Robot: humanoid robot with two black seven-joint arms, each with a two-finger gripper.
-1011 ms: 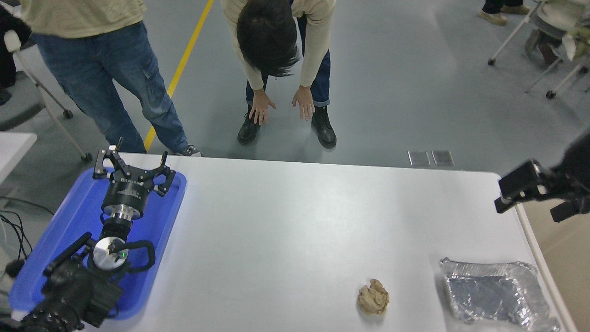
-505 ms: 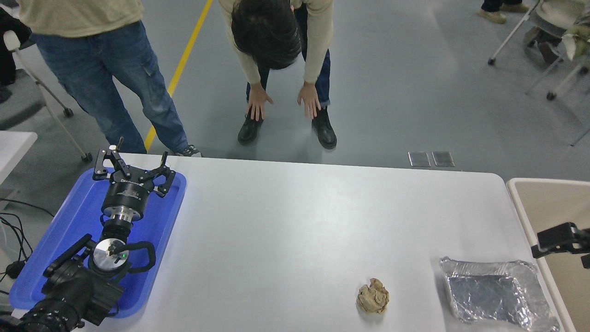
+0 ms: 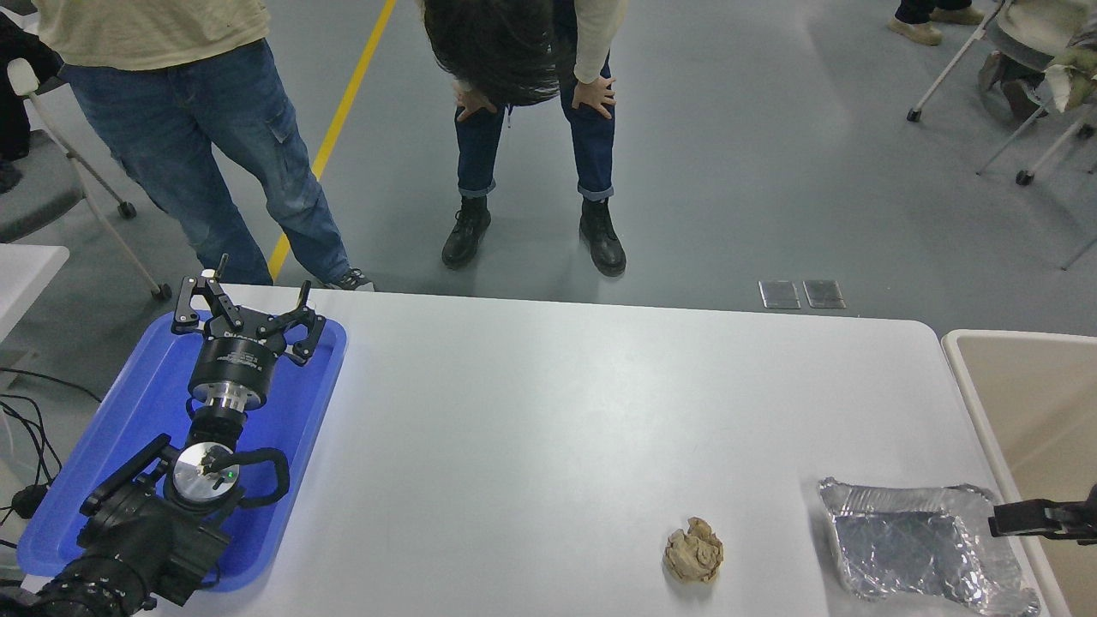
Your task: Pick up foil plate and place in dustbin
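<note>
The foil plate [image 3: 917, 548], shiny and crinkled with a raised rim, lies on the white table [image 3: 548, 411] at its front right corner. The beige dustbin [image 3: 1033, 403] stands just off the table's right edge. Only a small black part of my right gripper [image 3: 1033, 519] shows at the right edge, at the foil plate's right rim, low over the table edge. My left gripper [image 3: 248, 313] is open and parked over the blue tray at the lower left.
A small brown crumpled paper ball [image 3: 694, 550] lies left of the foil plate. A flat blue tray [image 3: 128, 446] sits at the table's left. Two people [image 3: 523, 94] stand beyond the far edge.
My right gripper has dropped from high over the dustbin's far end down to the foil plate's right rim. The person at the far side has straightened, hands now on the knees.
</note>
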